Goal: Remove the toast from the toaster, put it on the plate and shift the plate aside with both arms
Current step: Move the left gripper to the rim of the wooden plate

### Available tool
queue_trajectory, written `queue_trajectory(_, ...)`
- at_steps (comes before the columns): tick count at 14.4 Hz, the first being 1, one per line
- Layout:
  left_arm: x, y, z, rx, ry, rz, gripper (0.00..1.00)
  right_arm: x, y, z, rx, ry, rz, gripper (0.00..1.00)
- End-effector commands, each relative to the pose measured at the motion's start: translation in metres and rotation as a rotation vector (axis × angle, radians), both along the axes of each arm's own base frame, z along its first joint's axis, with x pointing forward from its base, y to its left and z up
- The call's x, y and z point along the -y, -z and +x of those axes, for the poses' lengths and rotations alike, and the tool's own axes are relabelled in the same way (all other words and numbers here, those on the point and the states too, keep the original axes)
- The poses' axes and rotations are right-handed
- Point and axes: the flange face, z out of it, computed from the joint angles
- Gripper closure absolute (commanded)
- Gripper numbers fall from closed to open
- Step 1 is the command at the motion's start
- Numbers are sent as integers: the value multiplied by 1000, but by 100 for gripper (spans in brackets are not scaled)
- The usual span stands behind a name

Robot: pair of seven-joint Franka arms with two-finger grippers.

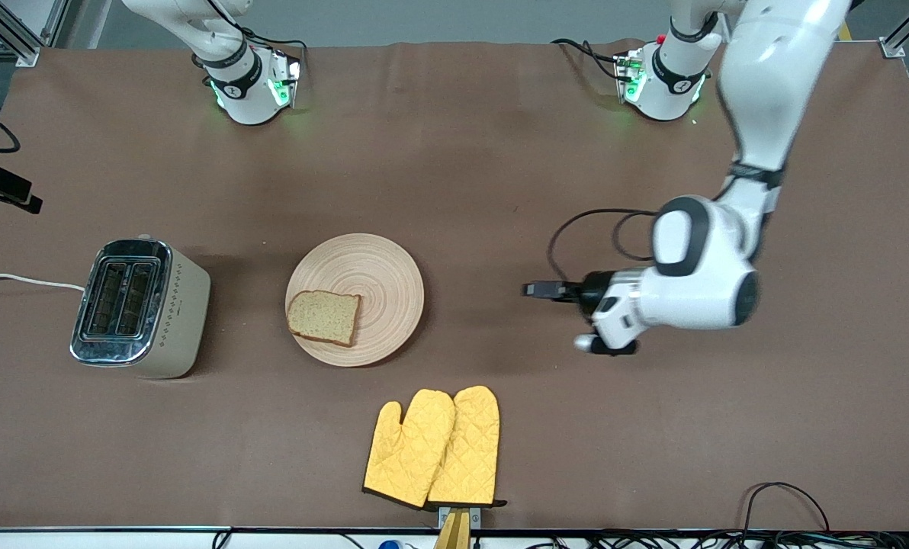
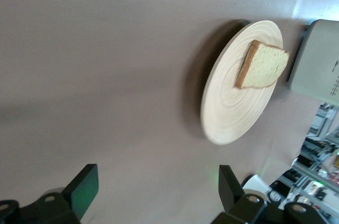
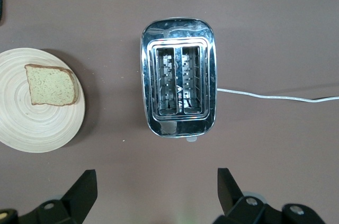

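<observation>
Yellow oven mitts (image 1: 433, 448) at near counter (image 1: 653, 442) edge, toast (image 1: 324, 316) on plate (image 1: 355, 299) beside toaster (image 1: 140, 307), left gripper (image 2: 153, 192) raised right of plate, wide open, empty, right gripper (image 3: 153, 192) over toaster, wide open, empty.

Lit evenly and brightly from overhead, with soft short shadows thrown beside the toaster (image 1: 142, 306) and under the plate (image 1: 382, 263), and a broader dim patch on the cloth below the left arm (image 1: 710, 267). Showed glare on the toaster's chrome rim in the right wrist view and green lamp glow at both arm bases by the bench's top edge. Blurred in the left wrist view, softest toward its edges.
</observation>
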Motion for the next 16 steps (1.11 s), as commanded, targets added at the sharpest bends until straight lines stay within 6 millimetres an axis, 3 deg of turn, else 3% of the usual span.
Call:
queue_trajectory(1, 78, 38, -1, 46, -23, -48, 0, -4, -1, 0, -4, -6, -13, 0)
queue_trajectory(3, 130, 71, -17, 81, -55, -83, 0, -1, -1, 0, -3, -2, -16, 0)
queue_trajectory(4, 147, 86, -21, 98, -78, -99, 0, 2, -1, -1, -4, 1, -18, 0)
queue_trajectory(6, 176, 107, -34, 104, -103, -125, 0, 8, -16, -8, 16, 5, -18, 0)
queue_trajectory(8, 194, 118, -46, 127, -118, -124, 1, 16, -28, -18, 32, 31, -17, 0)
queue_trajectory(9, 196, 122, -49, 141, -120, -126, 9, 26, -37, -26, 47, 51, -14, 0)
queue_trajectory(10, 197, 124, -51, 165, -105, -131, 29, 29, -45, -31, 64, 57, -15, 0)
queue_trajectory(11, 198, 126, -52, 192, -78, -136, 64, 29, -47, -31, 73, 57, -15, 0)
queue_trajectory(12, 198, 128, -53, 203, -65, -138, 81, 29, -47, -31, 73, 57, -15, 0)
queue_trajectory(14, 195, 134, -52, 215, -50, -138, 100, 29, -47, -31, 75, 57, -16, 0)
queue_trajectory(16, 192, 133, -49, 230, -39, -140, 100, 25, -48, -31, 73, 51, -16, 0)
